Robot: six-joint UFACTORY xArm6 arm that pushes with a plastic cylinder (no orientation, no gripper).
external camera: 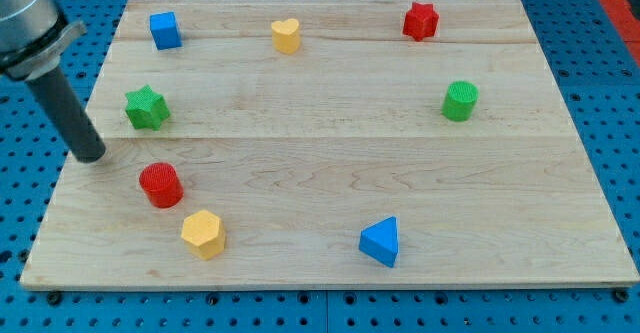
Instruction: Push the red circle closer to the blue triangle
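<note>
Red circle (160, 184) at lower left of the wooden board (330, 133), just above and left of the yellow hexagon (203, 233); likely light, rigid, prone to slide or spin on smooth wood; best met on its left face, centred, to drive it rightward toward the blue triangle (380, 241) at lower centre-right, well apart; tip (90, 156) bare, grasping nothing, up-left of the circle, not touching; rod slanting toward upper left; green star (146, 108) beyond.

Pale wooden board (330, 173) on blue perforated table (610, 93).
</note>
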